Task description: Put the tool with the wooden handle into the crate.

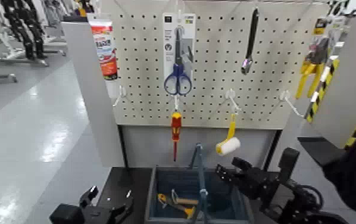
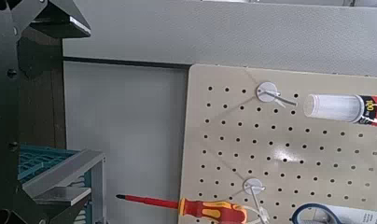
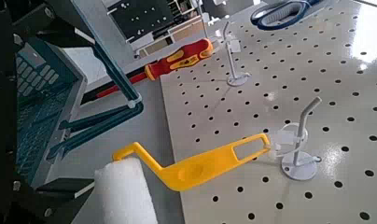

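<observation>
Grey floor (image 1: 43, 131) shines to the left, with wheeled metal stands (image 1: 22, 47) at the far side; a pale pegboard (image 1: 141, 107) stands upright behind a dark tabletop (image 1: 121, 177). Observed, left to right: a red-and-white tube (image 1: 104, 50) hangs at the board's upper left. Low in front of it, left of the crate, is the left gripper (image 1: 110, 198), fingers spread, nothing between them. Next, blue-handled scissors (image 1: 178, 80) on a card, hung on the board; below them a red-and-yellow screwdriver (image 1: 175, 134) hangs tip down. The dark blue-grey crate (image 1: 152, 196) sits on the tabletop, its thin handle (image 1: 200, 173) upright. Inside the crate, on the left side of that handle, lies the tool with the wooden handle (image 1: 186, 201): pale handle noted, blade not clearly made out. Yellow items (image 1: 164, 201) lie against it. The right gripper (image 1: 227, 167) is above the crate's right part, fingers spread, holding nothing. A white paint roller with a yellow handle (image 1: 230, 145) hangs just beyond it. Higher up hangs a black-handled tool (image 1: 251, 42) with a shiny end. Yellow-handled pliers (image 1: 312, 68) hang at the far right, near yellow-and-black striped tape (image 1: 323, 89).
</observation>
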Robot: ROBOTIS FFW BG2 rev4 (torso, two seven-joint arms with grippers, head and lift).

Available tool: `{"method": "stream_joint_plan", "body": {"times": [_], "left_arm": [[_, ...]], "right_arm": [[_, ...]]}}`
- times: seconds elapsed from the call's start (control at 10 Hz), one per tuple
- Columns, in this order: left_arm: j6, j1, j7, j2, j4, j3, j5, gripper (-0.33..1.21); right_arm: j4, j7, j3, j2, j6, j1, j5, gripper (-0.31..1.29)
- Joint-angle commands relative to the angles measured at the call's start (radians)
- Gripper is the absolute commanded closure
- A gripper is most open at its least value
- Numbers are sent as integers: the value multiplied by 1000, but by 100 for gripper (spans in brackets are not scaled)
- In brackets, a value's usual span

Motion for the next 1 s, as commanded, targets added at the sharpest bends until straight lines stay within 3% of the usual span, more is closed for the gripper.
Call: {"method": "stream_joint_plan", "body": {"times": [0.1,0.3,0.5,0.6,0.8,1.0], "left_arm": [[0,0,1,0,0,0,0,11],[0,2,1,0,0,1,2,11],[0,2,1,2,0,3,3,11],[0,2,1,0,2,1,3,11],[2,2,1,2,2,1,3,11],[3,2,-1,2,2,0,3,11]], "right_arm": [[-85,-49,-37,9,-19,55,37,10],[-219,-175,-71,32,-39,135,124,10],[-306,-298,-93,66,-81,224,164,10],[-363,-384,-94,78,-114,275,212,10],[-401,-516,-85,88,-228,351,287,10],[-420,-566,-82,98,-266,402,339,10]]}}
